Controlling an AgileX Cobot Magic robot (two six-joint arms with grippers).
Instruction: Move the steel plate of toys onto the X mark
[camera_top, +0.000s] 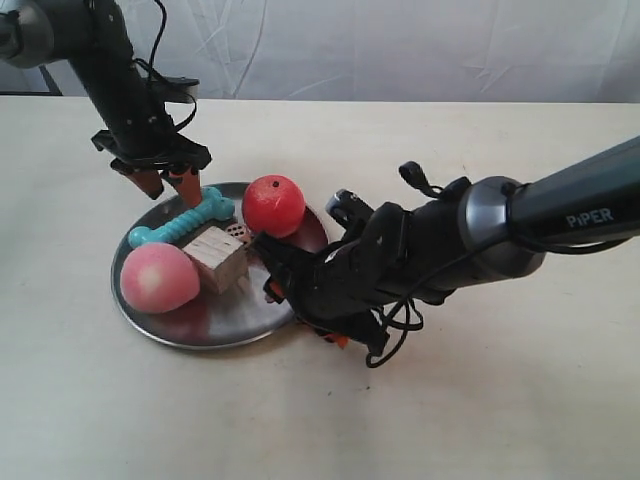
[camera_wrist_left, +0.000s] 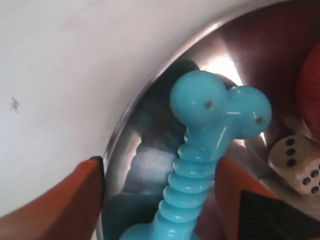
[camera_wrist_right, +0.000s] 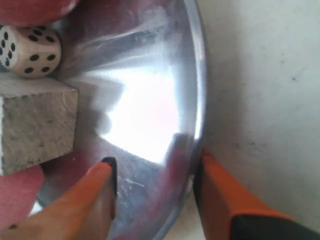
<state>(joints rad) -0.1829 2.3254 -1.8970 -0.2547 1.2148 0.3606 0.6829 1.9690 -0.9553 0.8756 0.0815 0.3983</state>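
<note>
A round steel plate (camera_top: 215, 318) is lying flat on a beige table (camera_top: 450, 420), at the exterior view's left of centre; it is carrying five toys: a teal bone (camera_top: 185, 222) toward the far side, a red apple (camera_top: 273, 205) at the far rim, a pink ball (camera_top: 158, 278) at the near side, a wooden cube (camera_top: 220, 258) in the middle, and a small spotted die (camera_top: 238, 232) sitting between cube and apple.

The left end effector (camera_wrist_left: 160, 165), on the arm at the exterior view's left (camera_top: 110, 70), is pointing down over the plate's far edge; its jaws are standing wide apart and are gripping nothing. One orange finger (camera_wrist_left: 55, 205) is sitting outside the plate, just beside the rim, over the table; the other finger (camera_wrist_left: 232, 195) is sitting inside the plate; the bone's knobbed end and the rim are lying between them.

The right end effector (camera_wrist_right: 157, 160), on the arm at the exterior view's right (camera_top: 560, 210), is reaching in low at the plate's opposite edge; its jaws are parted to a middling gap and are straddling the rim. The inner finger (camera_wrist_right: 95, 200) is resting over the shiny plate floor near the cube; the outer finger (camera_wrist_right: 220, 200) is sitting just against the rim's outside; whether it is pressing the metal cannot be told.
</note>
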